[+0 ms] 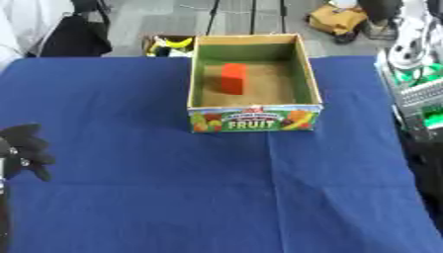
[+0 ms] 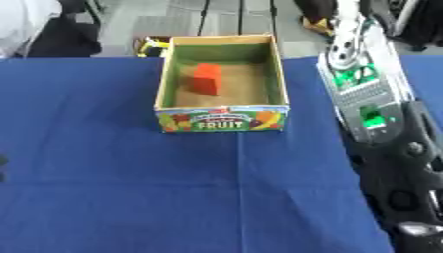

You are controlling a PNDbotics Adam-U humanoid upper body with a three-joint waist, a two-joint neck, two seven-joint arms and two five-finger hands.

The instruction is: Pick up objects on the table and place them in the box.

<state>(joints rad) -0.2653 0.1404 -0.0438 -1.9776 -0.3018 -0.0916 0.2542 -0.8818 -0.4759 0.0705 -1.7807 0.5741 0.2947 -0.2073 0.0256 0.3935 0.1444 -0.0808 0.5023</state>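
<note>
Box [image 1: 253, 120]: cardboard, rectangular, printed front.
Block [image 1: 233, 78]: red, upright inside.
Left hand [image 1: 24, 149]: black, open, empty.
Right hand: fingers unseen.

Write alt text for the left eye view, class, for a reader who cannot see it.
An open cardboard fruit box with green inner walls sits on a blue tablecloth, holding one upright red rectangular block. The black left robot hand, fingers spread open and holding nothing, shows at the left edge.

We see an open cardboard box [image 1: 254, 118] with green inner walls and a "FRUIT" label on its near side, standing on the blue tabletop [image 1: 216, 188]. Inside it a red block [image 1: 233, 78] stands upright, left of the middle.
</note>
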